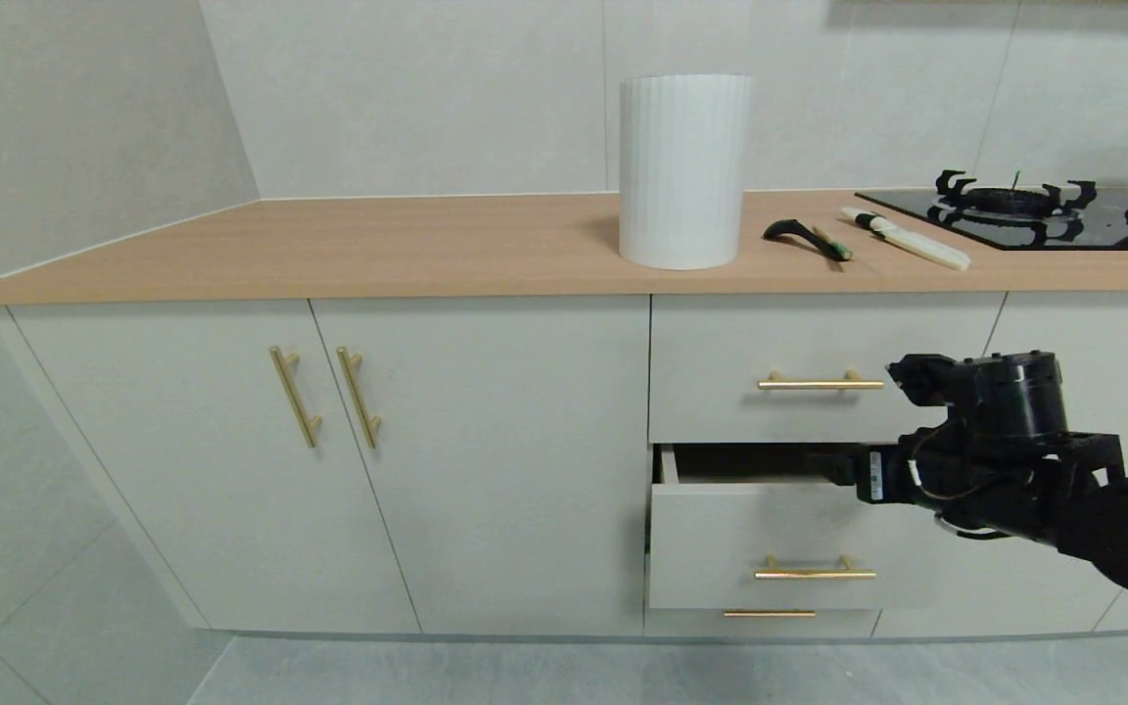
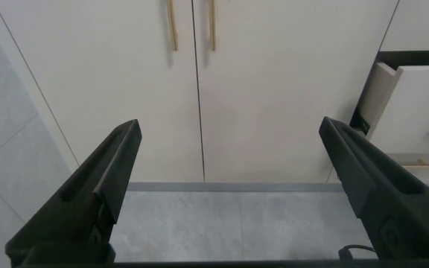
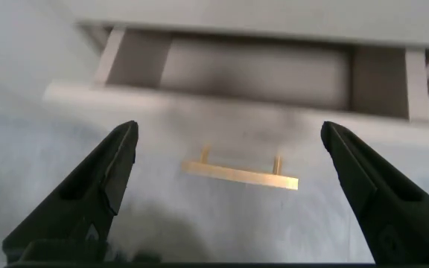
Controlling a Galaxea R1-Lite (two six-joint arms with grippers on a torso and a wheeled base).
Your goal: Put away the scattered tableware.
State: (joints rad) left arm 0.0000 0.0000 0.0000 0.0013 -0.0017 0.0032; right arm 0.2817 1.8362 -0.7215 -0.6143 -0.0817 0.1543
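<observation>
A wooden countertop (image 1: 378,245) runs along tiled walls, above pale doors (image 1: 486,460). On it, left to right, are a white ribbed canister (image 1: 684,171), a black spoon (image 1: 804,235), a white knife (image 1: 907,238), and the hob (image 1: 1034,211). Below, the middle drawer (image 1: 760,534) is open. The left claw (image 2: 228,126) is spread and faces the doors low down. The right claw (image 3: 228,134) is spread above the open drawer.

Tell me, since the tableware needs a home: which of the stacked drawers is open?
The middle drawer, pulled out with a dark gap above its front. The top drawer sits flush, and the bottom drawer looks shut too.
</observation>
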